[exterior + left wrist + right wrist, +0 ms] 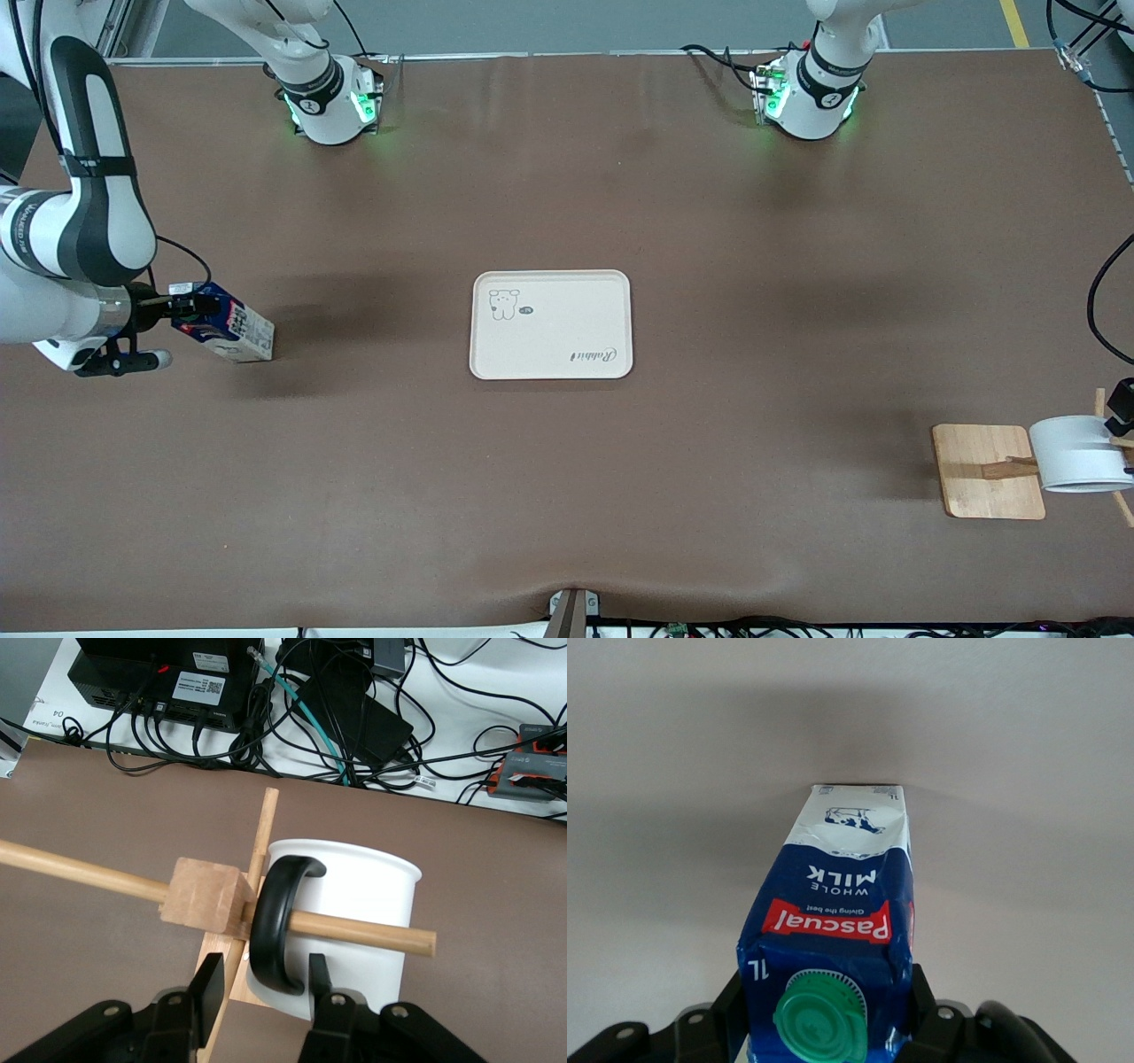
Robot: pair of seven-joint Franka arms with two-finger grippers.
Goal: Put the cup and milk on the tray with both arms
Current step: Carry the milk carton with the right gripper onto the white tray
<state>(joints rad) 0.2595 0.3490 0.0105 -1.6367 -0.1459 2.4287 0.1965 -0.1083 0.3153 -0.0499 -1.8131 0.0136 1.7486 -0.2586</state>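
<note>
The milk (226,326), a dark blue carton with a green cap (819,1019), leans tilted near the right arm's end of the table. My right gripper (188,307) is shut on its top, with a finger pressed on each side (828,997). The cream tray (551,324) lies bare in the table's middle. At the left arm's end the white cup (1079,452) rests by a wooden board, a dowel (372,936) running through its black handle (276,930). My left gripper (262,985) is open and straddles that handle, with a gap on one side. Only a dark bit of it (1122,396) shows in the front view.
The wooden board (985,470) with crossed sticks and a wooden block (205,895) stands under and beside the cup. Cables and black boxes (337,709) lie just off the table edge there. A black cable (1099,301) hangs near the left arm's end.
</note>
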